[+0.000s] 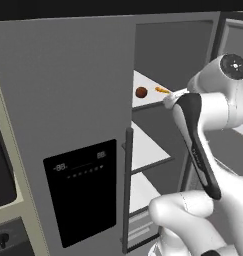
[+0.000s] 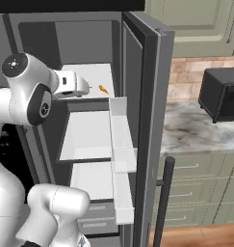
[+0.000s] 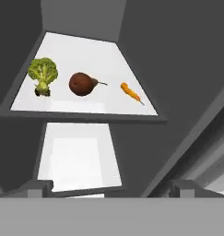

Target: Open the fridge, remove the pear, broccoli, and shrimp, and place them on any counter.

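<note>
Fridge (image 2: 147, 96) right door open; broccoli (image 3: 43, 75), pear (image 3: 82, 84), shrimp (image 3: 131, 92) in a row on top shelf (image 3: 99, 55), gripper (image 3: 111, 186) jaws apart, holding nothing

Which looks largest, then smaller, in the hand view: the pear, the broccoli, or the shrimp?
1. broccoli and pear: they look close in size; the broccoli is taller, the pear is wider, so I do not rank them.
2. shrimp: clearly the smallest, thin and short.
All lie on one fridge shelf.

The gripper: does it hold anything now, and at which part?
Nothing is held: the gripper is open, short of the reddish-brown teardrop pear on the white shelf.
</note>
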